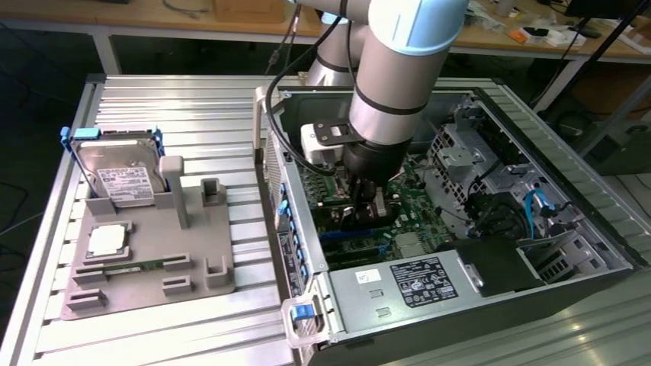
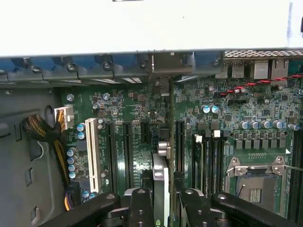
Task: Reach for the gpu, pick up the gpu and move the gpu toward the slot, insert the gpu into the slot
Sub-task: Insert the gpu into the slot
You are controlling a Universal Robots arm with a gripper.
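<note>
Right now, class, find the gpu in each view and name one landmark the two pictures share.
Exterior view: the gpu is a dark card under the gripper, low inside the open computer case, over the green motherboard.
Wrist view: the gpu is seen edge-on, a thin upright card clamped between the black fingers, above the motherboard's slots.
Shared landmark: the green motherboard.

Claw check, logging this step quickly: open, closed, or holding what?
Claw: closed on the gpu, held edge-on over the motherboard slots.
</note>
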